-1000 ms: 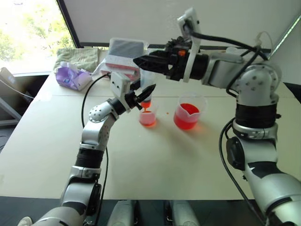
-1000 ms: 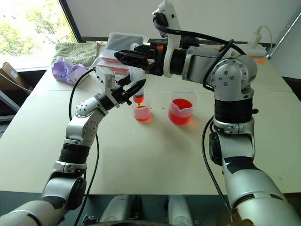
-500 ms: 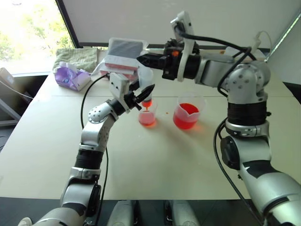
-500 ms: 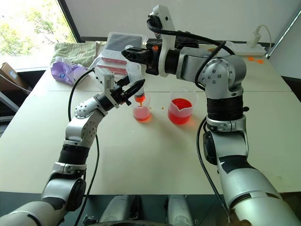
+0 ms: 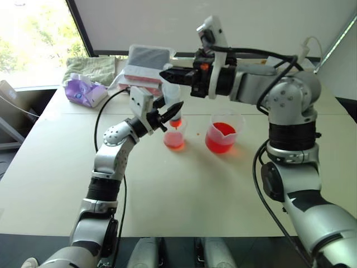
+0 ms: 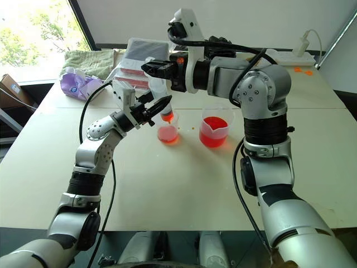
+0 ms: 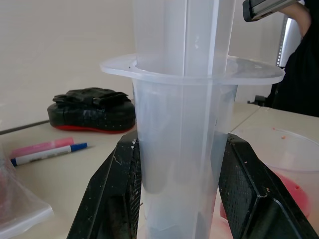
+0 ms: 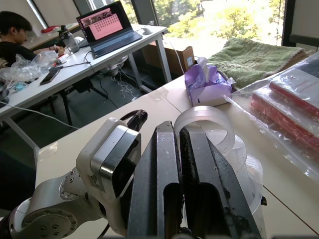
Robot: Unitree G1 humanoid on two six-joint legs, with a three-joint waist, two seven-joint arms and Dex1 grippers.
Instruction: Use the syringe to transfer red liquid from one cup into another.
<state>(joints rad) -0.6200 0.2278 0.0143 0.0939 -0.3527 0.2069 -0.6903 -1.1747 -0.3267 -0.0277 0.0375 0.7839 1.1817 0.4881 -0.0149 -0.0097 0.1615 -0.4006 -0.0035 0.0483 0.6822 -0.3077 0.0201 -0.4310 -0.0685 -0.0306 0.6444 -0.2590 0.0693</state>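
A pale tabletop (image 5: 184,190) carried two clear cups side by side at the scene's centre. The smaller cup (image 5: 174,135) stood at the nine o'clock side of the spouted beaker (image 5: 222,135), near it but apart. Both held red liquid (image 5: 221,138), with much more in the beaker.

The syringe (image 5: 173,102) stood upright over the smaller cup, its long axis running twelve to six o'clock, orange tip (image 5: 175,121) pointing down into the cup's mouth. The left claw (image 5: 167,114) came in from eight o'clock and pinched the clear barrel high up; in the left wrist view a black finger (image 7: 112,194) pressed against each side of the barrel, just below its flange.

The right claw (image 5: 167,74) reached in from three o'clock, level, its tips at the syringe's twelve o'clock end. Its two fingers (image 8: 162,174) were pressed together with nothing between them, lying over the white plunger's round top (image 8: 204,122); whether they touched it could not be told.

The coming move likely turned on that stacking: the right claw sat directly above the plunger, in line with the syringe's axis, so a push toward six o'clock would empty liquid into the smaller cup. The left arm was the nearer one and steadied the barrel.

Behind, at twelve o'clock, lay bagged packets (image 5: 146,71), a tissue pack (image 5: 85,91) and a green towel (image 5: 92,68).
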